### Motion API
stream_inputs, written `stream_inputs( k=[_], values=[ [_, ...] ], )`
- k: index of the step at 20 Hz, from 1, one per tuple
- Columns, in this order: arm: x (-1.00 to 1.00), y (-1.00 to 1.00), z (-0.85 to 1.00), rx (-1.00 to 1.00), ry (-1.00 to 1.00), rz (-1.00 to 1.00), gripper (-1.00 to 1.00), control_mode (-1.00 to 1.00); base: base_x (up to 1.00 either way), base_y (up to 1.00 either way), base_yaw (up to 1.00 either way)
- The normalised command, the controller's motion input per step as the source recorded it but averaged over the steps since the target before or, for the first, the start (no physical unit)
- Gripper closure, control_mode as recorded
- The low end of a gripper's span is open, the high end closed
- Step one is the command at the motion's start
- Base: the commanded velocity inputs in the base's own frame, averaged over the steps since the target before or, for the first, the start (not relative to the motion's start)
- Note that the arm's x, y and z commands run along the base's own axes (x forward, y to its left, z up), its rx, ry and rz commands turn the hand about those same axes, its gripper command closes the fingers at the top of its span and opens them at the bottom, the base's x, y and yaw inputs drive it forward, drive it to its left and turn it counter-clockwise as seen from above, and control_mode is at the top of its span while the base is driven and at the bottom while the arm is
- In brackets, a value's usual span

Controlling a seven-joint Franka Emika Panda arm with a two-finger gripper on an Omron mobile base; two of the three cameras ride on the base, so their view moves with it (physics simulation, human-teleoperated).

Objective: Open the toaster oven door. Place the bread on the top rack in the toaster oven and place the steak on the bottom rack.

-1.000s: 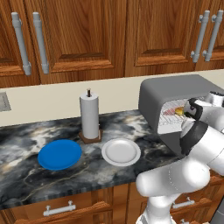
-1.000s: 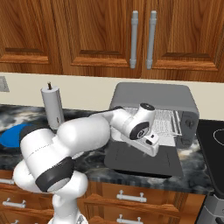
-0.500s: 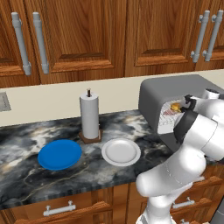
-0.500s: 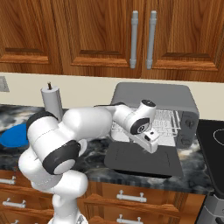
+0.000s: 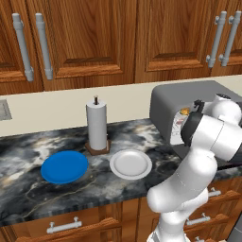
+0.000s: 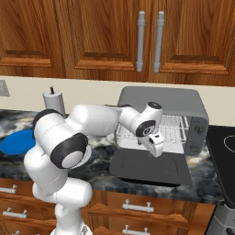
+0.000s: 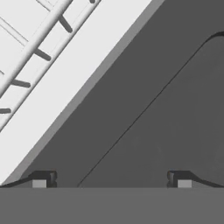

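**A:** Take the counter from the left. What is there?

**B:** In the left base view, a blue plate (image 5: 64, 166) lies at 8 o'clock from the paper-towel roll (image 5: 97, 125), and a white plate (image 5: 131, 164) at 4 o'clock from it. Out at 3 o'clock stands the toaster oven (image 5: 165, 101).

**A:** And the bread?

**B:** The bread (image 5: 185, 111) is a small golden lump just inside the oven mouth, high up. That looks like the top rack, though I cannot tell for sure. The steak is too small to make out.

**A:** Door?

**B:** The toaster oven door (image 6: 151, 167) lies flat, swung down to 6 o'clock from the cavity. The gripper (image 6: 155, 146) hangs just above it.

**A:** Fingers?

**B:** They are spread wide with nothing between them. In the hand view the gripper (image 7: 111, 179) faces the dark door panel, with a wire rack (image 7: 30, 43) at 10 o'clock.

**A:** How would these things handle?

**B:** I judge the bread light and crumbly, so pinch it gently across its sides. The steak is likely limp and slick, and should be taken across its narrow middle. The door is stiff and hinged low, so grasp it by the far edge.
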Motion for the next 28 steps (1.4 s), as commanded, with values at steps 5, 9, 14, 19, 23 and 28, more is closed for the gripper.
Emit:
stream_inputs(
  k=[5,9,14,19,23,28],
  values=[
    [0.28,0.00,-0.02,0.00,0.00,-0.17,-1.00,-1.00,0.00,0.00,0.00],
    [0.15,0.00,0.00,0.00,0.00,-0.15,-1.00,-1.00,0.00,0.00,0.00],
    [0.12,0.00,0.00,0.00,0.00,-0.15,-1.00,-1.00,0.00,0.00,0.00],
    [-0.28,-0.01,0.03,0.01,-0.01,-0.07,-1.00,-1.00,0.00,0.00,0.00],
    [-0.49,-0.01,0.12,0.00,-0.01,0.00,-1.00,-1.00,0.00,0.00,0.00],
    [-0.51,0.09,0.19,0.00,-0.03,0.11,-1.00,-1.00,0.00,0.00,0.00]
  ],
)
